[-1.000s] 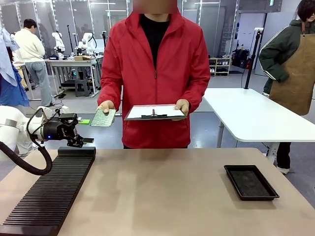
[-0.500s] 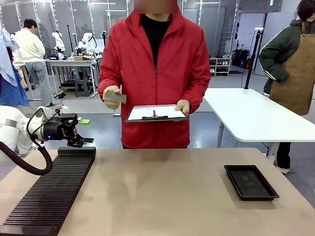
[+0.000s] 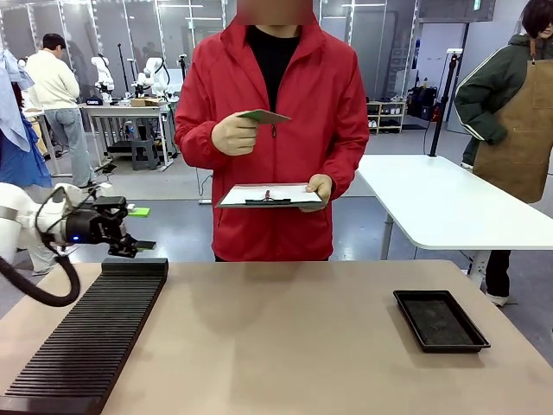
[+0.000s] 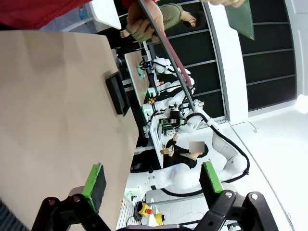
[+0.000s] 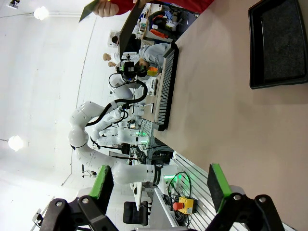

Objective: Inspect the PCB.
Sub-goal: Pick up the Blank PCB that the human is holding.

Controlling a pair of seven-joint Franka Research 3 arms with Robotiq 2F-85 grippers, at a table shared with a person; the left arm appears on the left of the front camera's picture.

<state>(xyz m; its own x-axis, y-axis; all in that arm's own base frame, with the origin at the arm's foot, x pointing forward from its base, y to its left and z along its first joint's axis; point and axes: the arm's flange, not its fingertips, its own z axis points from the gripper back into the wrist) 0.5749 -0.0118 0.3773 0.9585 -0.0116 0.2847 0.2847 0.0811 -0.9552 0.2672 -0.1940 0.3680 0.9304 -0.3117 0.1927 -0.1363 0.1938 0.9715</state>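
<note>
The person across the table holds the green PCB [image 3: 263,116] at chest height in one hand, nearly edge-on to me. It also appears as a green PCB [image 4: 239,17] and as a PCB [image 5: 91,8] in the wrist views. Their other hand holds a white clipboard [image 3: 270,195] at waist height. My left gripper [image 3: 143,228] hovers open over the far end of the ridged black rack [image 3: 86,337], well below and left of the board. Its green pads [image 4: 95,180] have nothing between them. My right gripper [image 5: 159,183] is open and holds nothing.
A black tray [image 3: 440,319] lies on the table's right side, also seen as the tray [image 5: 279,43] and the tray [image 4: 117,93]. The tan tabletop [image 3: 285,337] spreads between rack and tray. A white table [image 3: 449,203] and bystanders stand behind.
The person lifted the PCB from beside the clipboard up to chest height and turned it nearly edge-on. My left gripper drifted slightly left.
</note>
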